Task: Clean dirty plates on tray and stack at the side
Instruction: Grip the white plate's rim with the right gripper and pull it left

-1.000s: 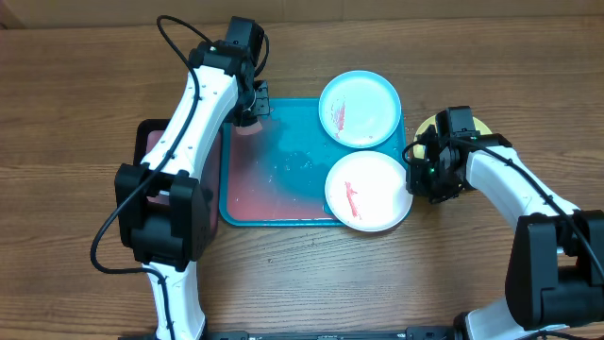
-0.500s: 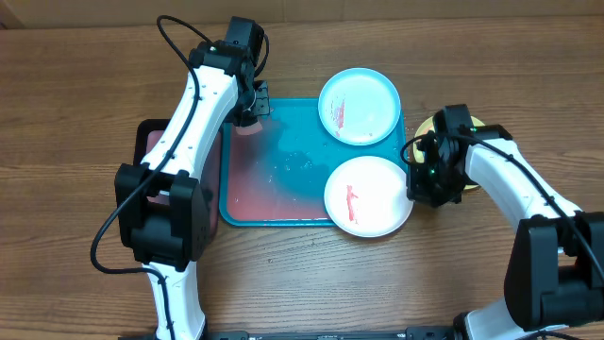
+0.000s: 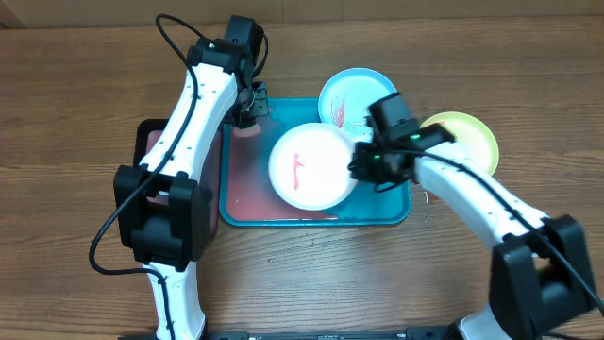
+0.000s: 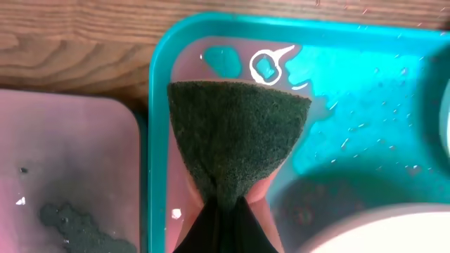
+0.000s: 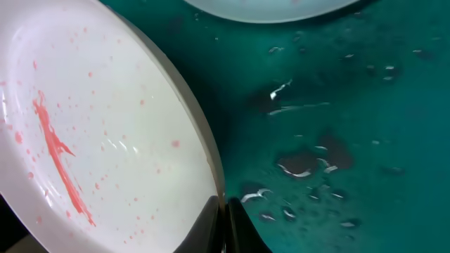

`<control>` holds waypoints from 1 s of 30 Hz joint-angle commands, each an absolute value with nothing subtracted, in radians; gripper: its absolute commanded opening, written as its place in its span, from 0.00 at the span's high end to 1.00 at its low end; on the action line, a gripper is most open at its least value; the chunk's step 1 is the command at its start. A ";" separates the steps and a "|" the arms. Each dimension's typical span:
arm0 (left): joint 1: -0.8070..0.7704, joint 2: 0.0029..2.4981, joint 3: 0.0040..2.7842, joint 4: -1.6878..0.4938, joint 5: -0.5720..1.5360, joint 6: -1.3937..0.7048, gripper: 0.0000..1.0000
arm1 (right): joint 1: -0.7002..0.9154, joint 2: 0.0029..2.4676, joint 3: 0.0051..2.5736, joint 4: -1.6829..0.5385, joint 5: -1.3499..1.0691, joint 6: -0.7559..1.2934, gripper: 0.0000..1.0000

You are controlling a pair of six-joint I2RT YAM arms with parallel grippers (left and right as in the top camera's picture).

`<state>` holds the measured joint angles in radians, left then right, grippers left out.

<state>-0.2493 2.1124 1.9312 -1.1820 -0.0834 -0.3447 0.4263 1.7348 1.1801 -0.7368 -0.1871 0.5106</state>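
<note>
Only the yellow-green plate (image 3: 464, 137) is aside; right end effector (image 5: 223, 211) pinches smeared white plate (image 3: 307, 168), left end effector (image 4: 223, 221) clamps scouring sponge (image 4: 235, 133).

The overhead camera is looking straight down from high above the table (image 3: 85, 76), taking in the whole tray (image 3: 368, 206) at mid-frame. The left wrist camera is pointing down at close range on one tray corner, with the scouring pad (image 4: 235, 133) filling its centre. The right wrist camera is sitting nearer still, facing the white plate (image 5: 105, 126) at left and the wet tray base at right. All three views are sharing the tray, and the overhead and right wrist views are also sharing the white plate.
</note>
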 commanded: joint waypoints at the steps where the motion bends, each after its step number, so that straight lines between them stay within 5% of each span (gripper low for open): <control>1: -0.255 2.107 1.961 -1.182 -0.085 -0.337 0.96 | 0.482 1.803 1.199 -0.692 -0.157 0.684 0.96; 11: -0.255 2.107 1.961 -1.201 -0.085 -0.337 0.96 | 0.620 1.901 1.199 -0.521 -0.153 0.824 0.95; 13: -0.256 2.107 1.961 -1.208 -0.080 -0.337 0.96 | 0.620 1.901 1.200 -0.499 -0.153 0.823 0.80; 17: -0.257 2.107 1.960 -1.227 -0.041 -0.337 0.96 | 0.601 1.904 1.200 -0.474 -0.149 0.798 0.72; 30: -0.257 2.107 1.959 -1.332 -0.030 -0.375 0.96 | 0.584 1.946 1.200 -0.406 -0.202 0.672 0.80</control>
<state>-0.2493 2.1124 1.9347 -1.3228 -0.0399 -0.3466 0.5842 1.9415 1.1809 -0.4175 -0.1944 0.7040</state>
